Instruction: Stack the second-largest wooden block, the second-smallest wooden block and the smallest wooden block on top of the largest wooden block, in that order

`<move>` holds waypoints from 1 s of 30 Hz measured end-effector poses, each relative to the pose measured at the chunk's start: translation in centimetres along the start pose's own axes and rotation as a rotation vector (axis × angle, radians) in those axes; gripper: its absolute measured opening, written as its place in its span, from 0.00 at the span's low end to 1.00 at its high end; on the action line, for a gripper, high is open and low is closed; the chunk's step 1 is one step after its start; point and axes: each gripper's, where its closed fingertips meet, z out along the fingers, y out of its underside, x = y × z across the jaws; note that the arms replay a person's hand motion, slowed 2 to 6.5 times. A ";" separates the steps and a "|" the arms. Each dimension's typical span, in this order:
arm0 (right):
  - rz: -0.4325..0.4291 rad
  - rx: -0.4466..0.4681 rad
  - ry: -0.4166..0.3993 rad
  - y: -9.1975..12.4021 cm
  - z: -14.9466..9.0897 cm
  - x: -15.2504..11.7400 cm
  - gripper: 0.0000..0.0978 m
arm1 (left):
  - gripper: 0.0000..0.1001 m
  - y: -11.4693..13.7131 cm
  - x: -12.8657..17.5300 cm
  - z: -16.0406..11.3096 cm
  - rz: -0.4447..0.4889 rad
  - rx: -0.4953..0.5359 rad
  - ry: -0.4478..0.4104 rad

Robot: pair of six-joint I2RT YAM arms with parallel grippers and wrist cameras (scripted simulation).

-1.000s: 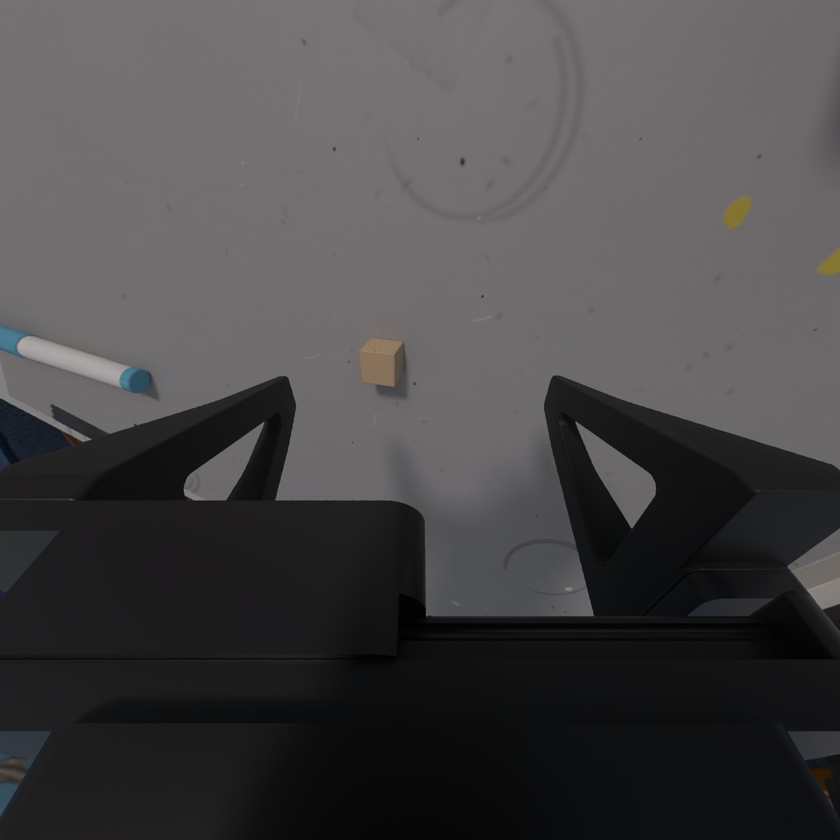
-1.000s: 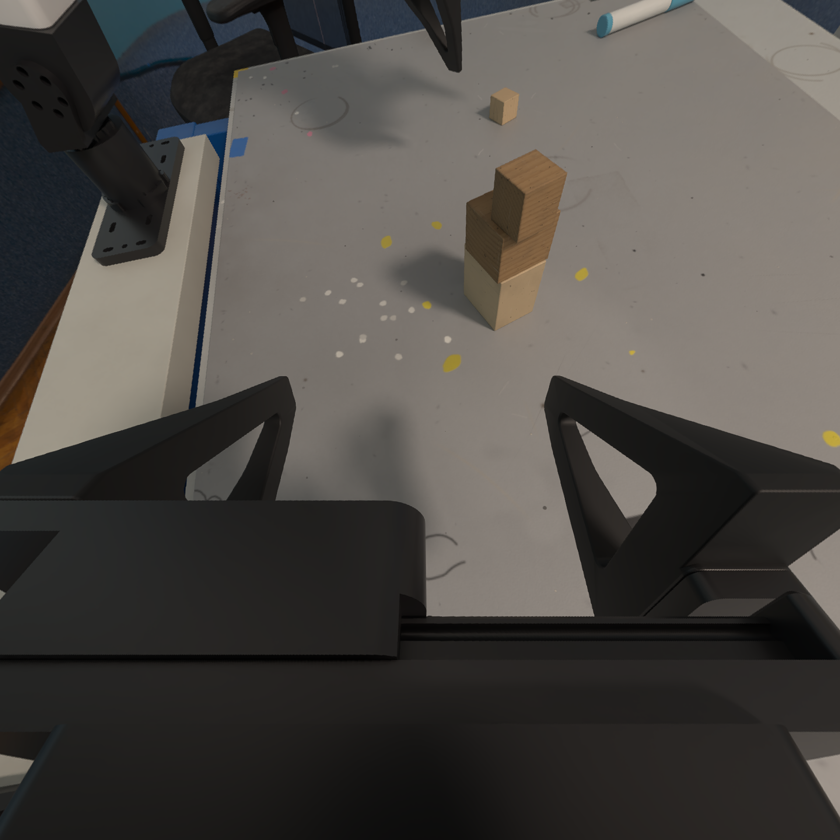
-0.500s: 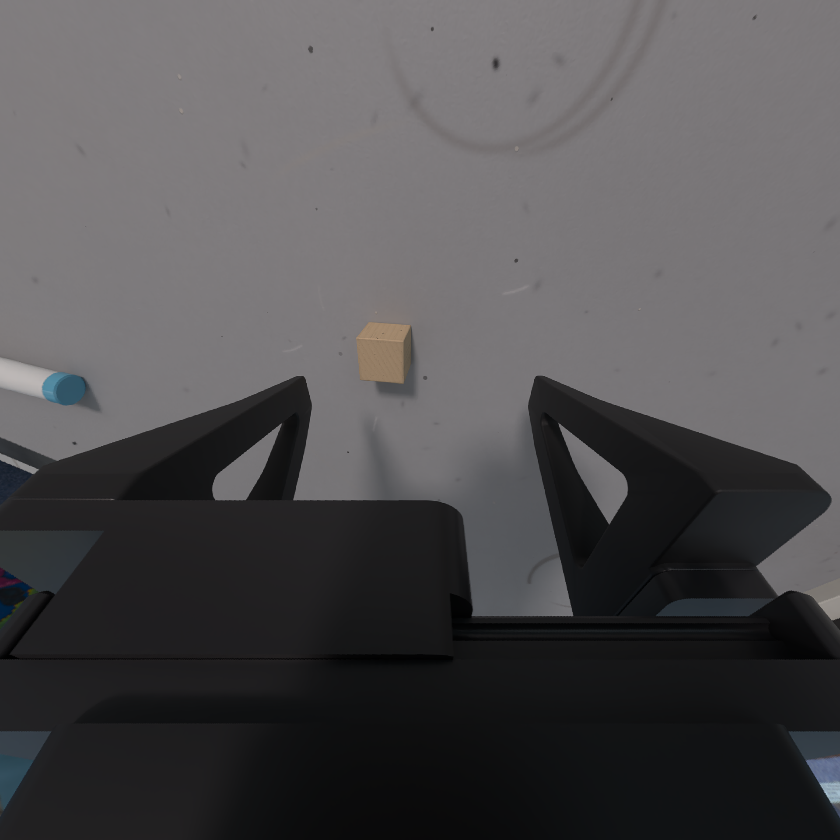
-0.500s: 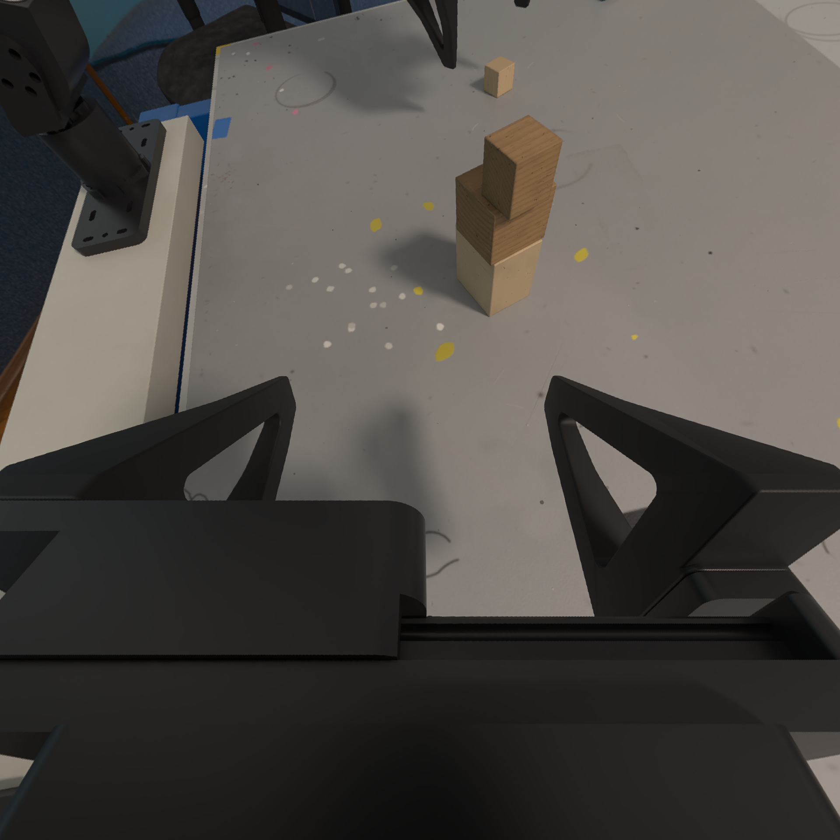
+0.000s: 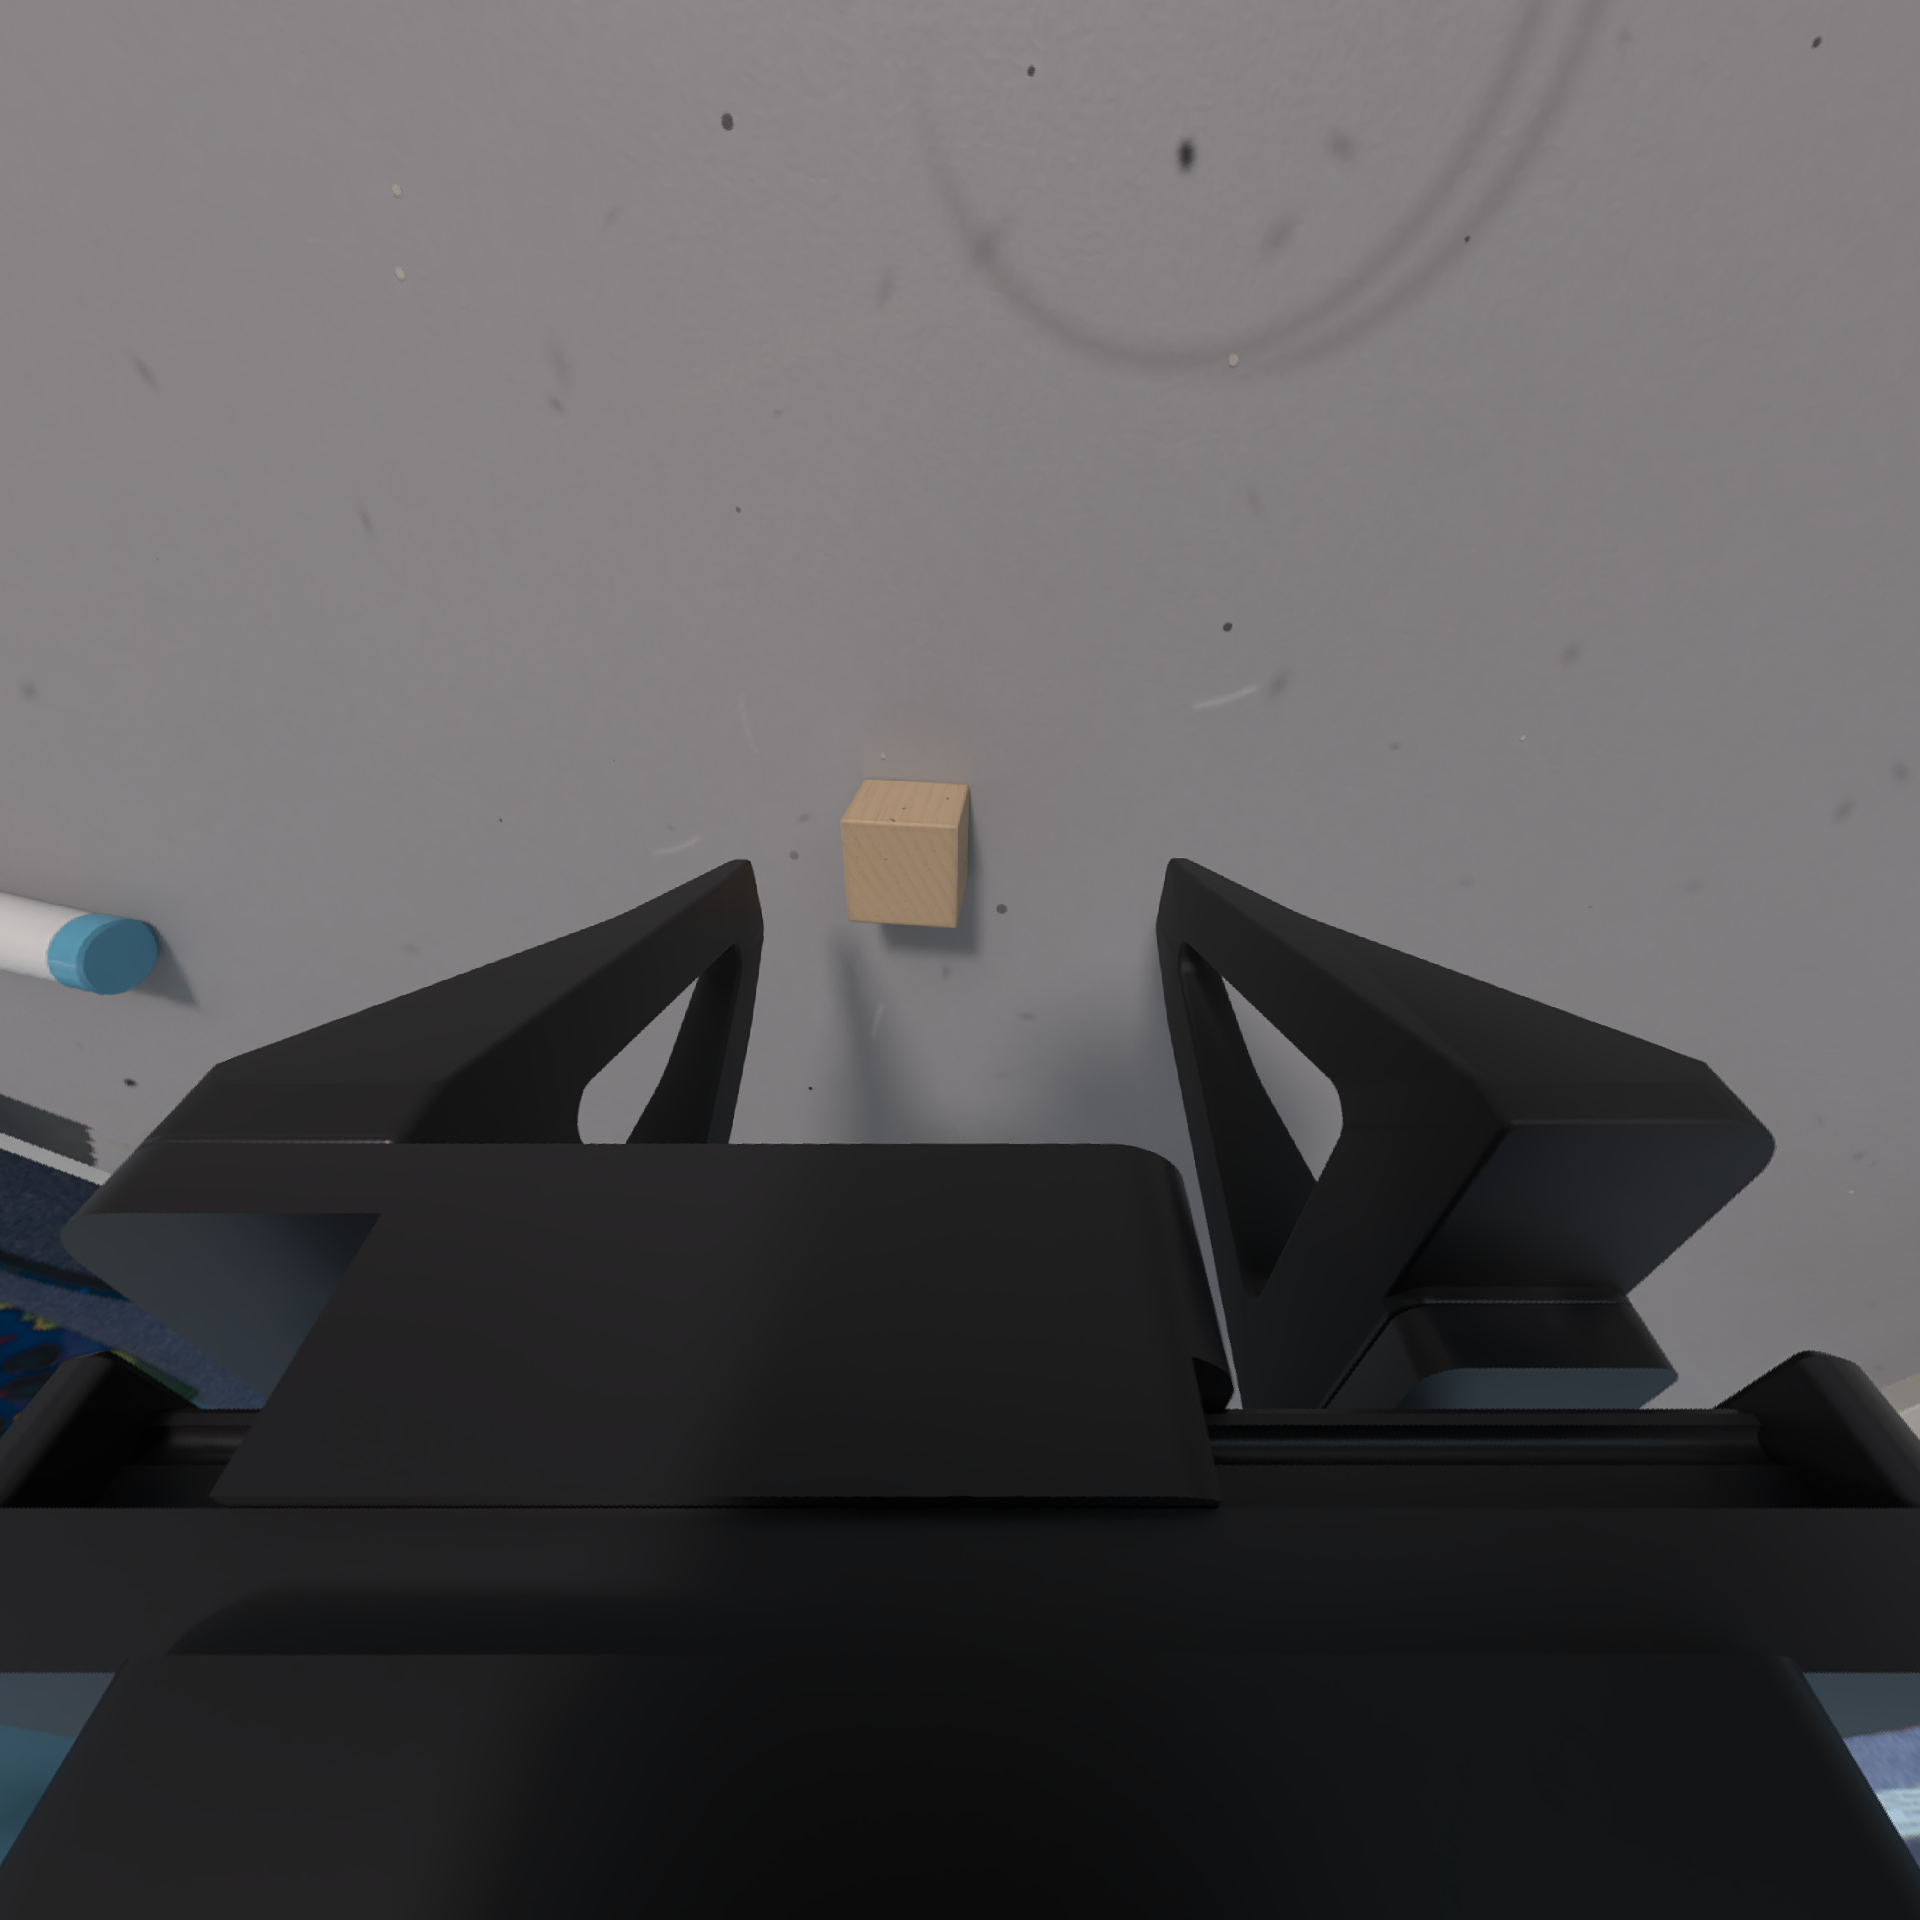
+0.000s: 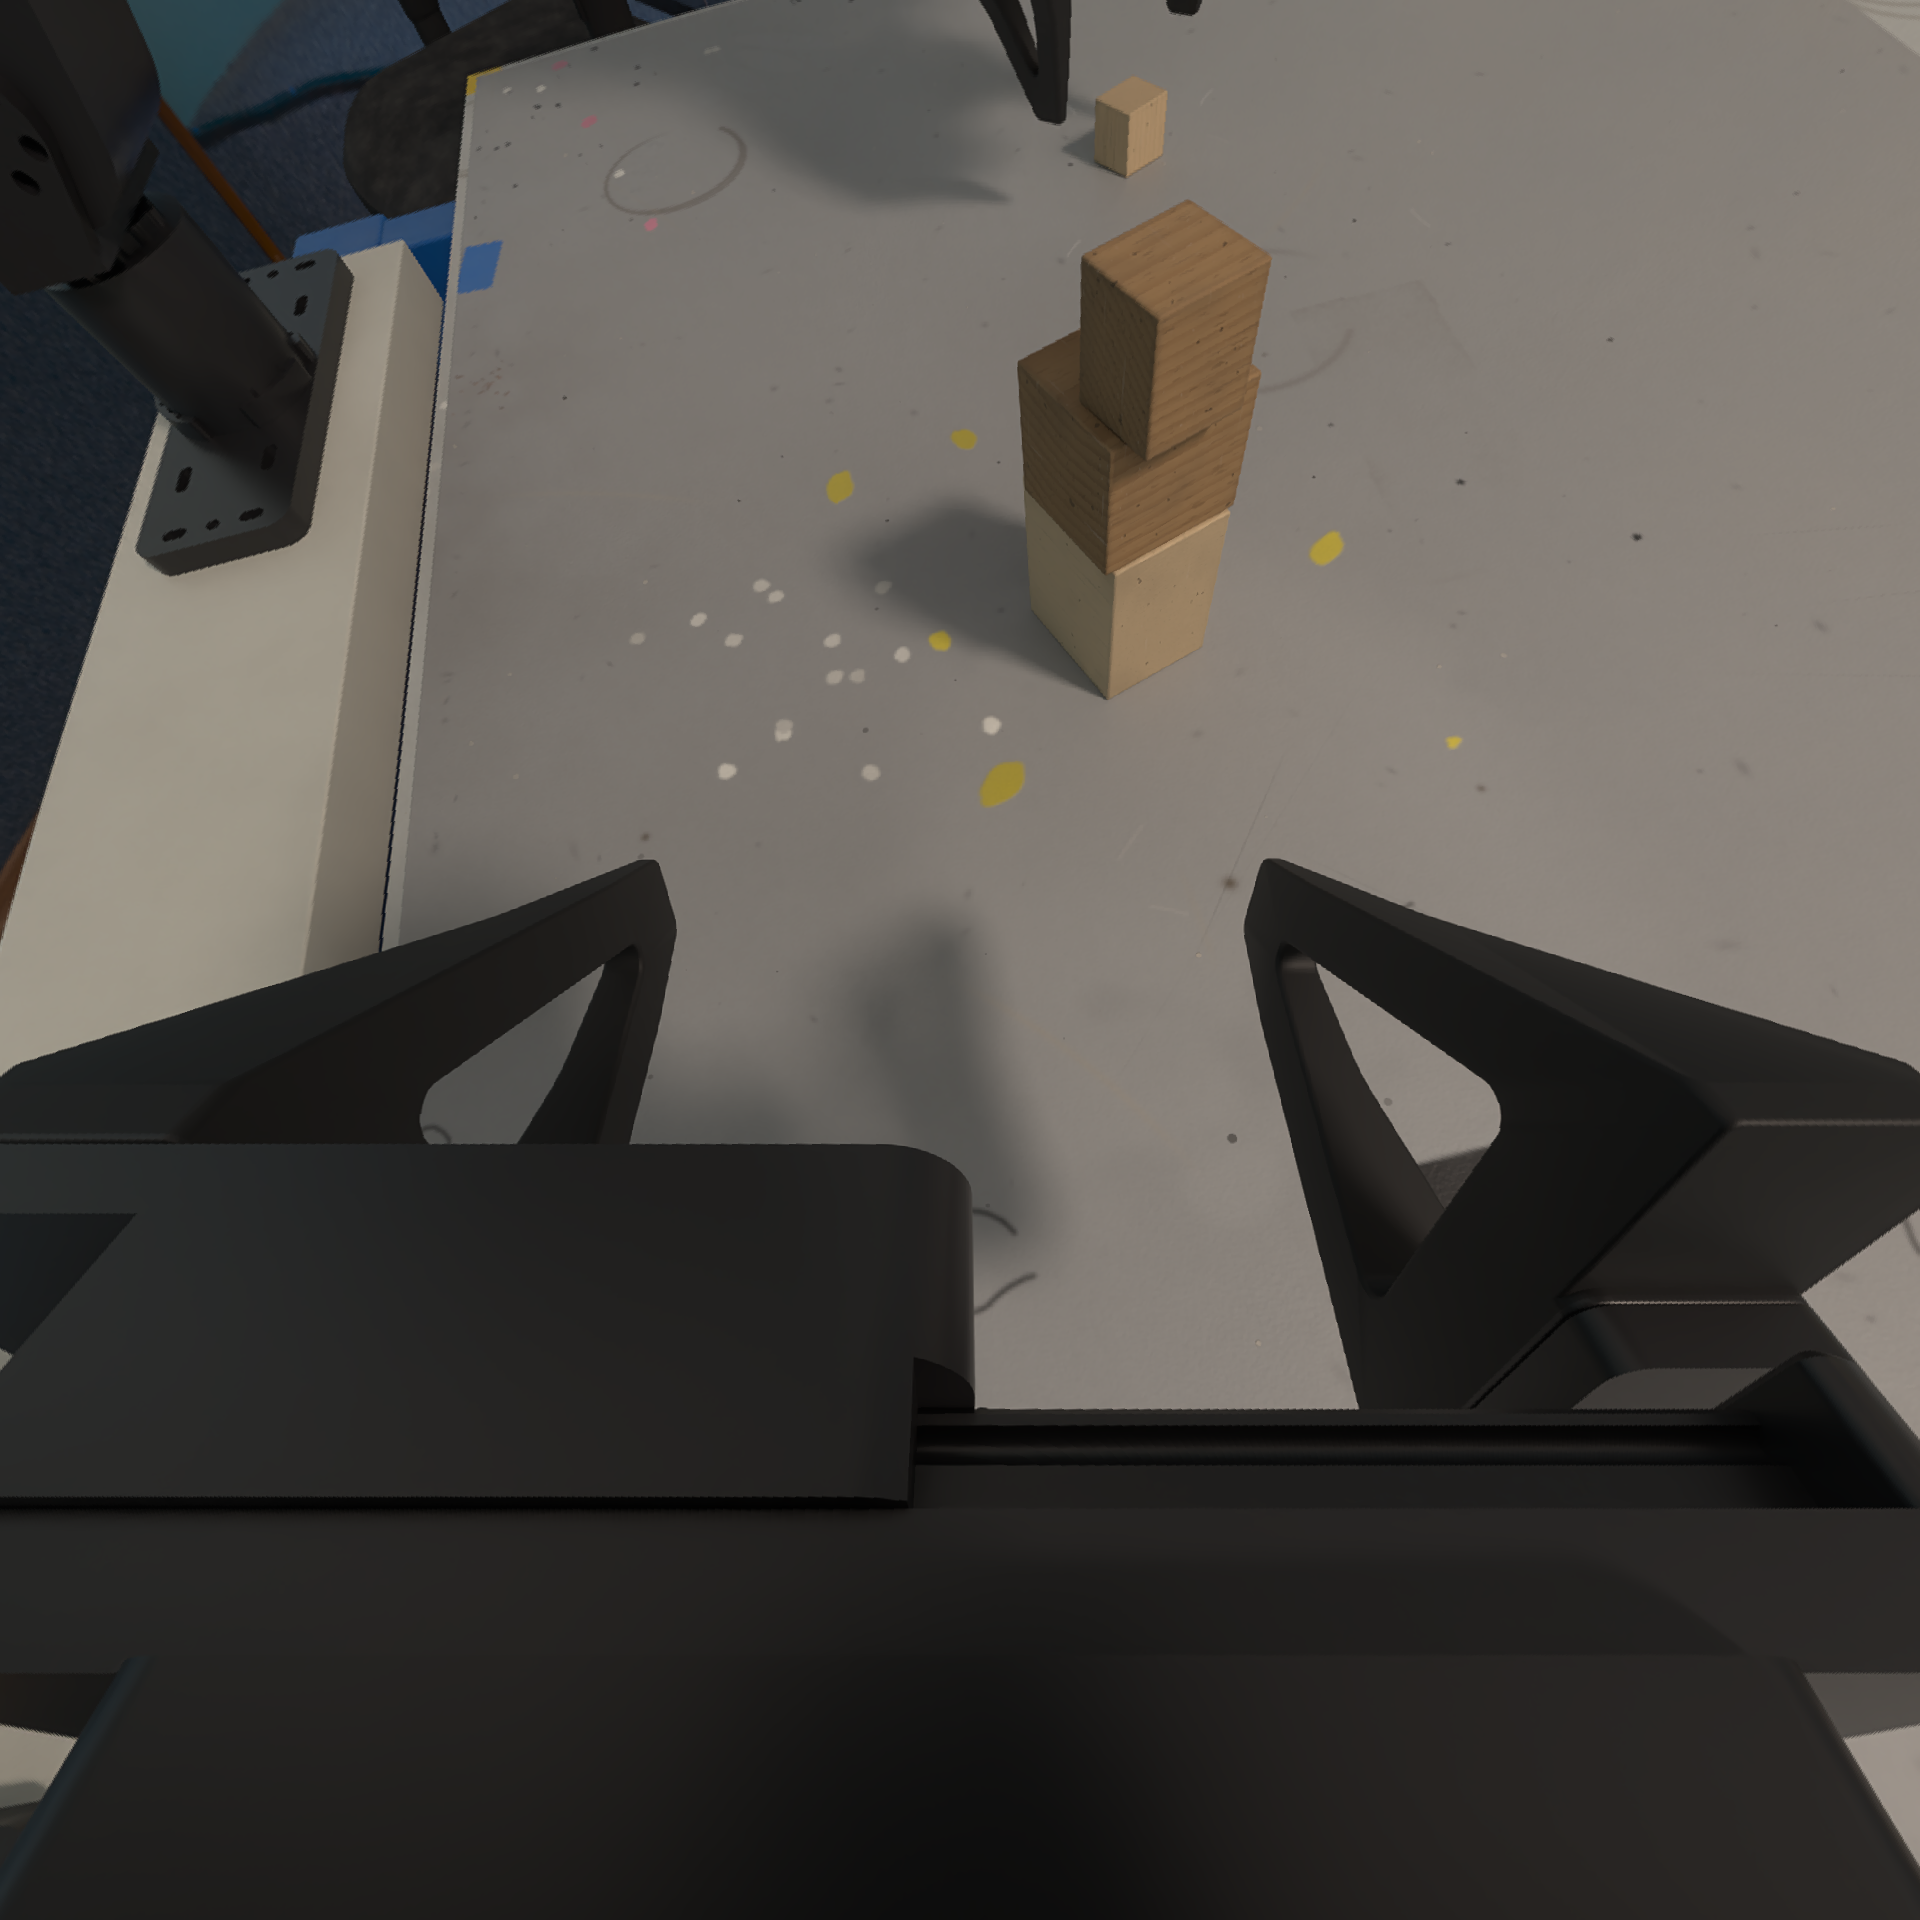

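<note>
Evidently the left gripper hung empty over the smallest block, fingers spread wide to straddle it. That block lay on the table behind the three-block stack; the right gripper waited wide, clear.

Pale tan smallest block, speckled grey table
</note>
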 end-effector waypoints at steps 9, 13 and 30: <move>0.008 -0.004 0.003 0.3 0.0 0.3 0.96 | 0.59 -0.2 -0.4 0.6 0.001 -0.005 0.018; 0.013 -0.005 0.007 0.4 0.0 0.5 0.96 | 0.59 -0.1 -0.5 1.0 0.001 -0.016 0.025; 0.026 0.005 -0.002 0.5 -0.1 0.7 0.96 | 0.48 0.1 -0.8 2.0 0.010 -0.034 0.036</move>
